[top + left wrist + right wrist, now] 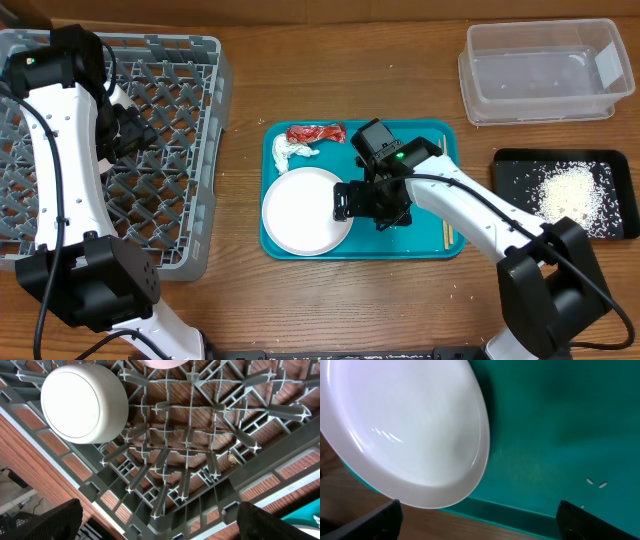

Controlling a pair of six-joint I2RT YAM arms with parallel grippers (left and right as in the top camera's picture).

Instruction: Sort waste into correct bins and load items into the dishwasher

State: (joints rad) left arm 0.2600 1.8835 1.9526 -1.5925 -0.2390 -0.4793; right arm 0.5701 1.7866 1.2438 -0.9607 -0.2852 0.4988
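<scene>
R gripper (pixel 372 204) hangs over the teal tray (pixel 390 243), jaws wide open, holding nothing; white plate (pixel 305 210) lies on the tray's near-left part; tissue wad (pixel 293 151) & red wrapper (pixel 315 133) lie at its far-left corner. L gripper (pixel 125 131) is also wide open & empty, over the grey dish rack (pixel 185 120) left of the tray, w/ a white cup (pixel 82 402) in the rack; clear tub (pixel 540 70) sits beyond the tray's far-right corner.

Beside the white plate (pixel 405 425) the teal tray (pixel 545 435) lies mostly bare
</scene>
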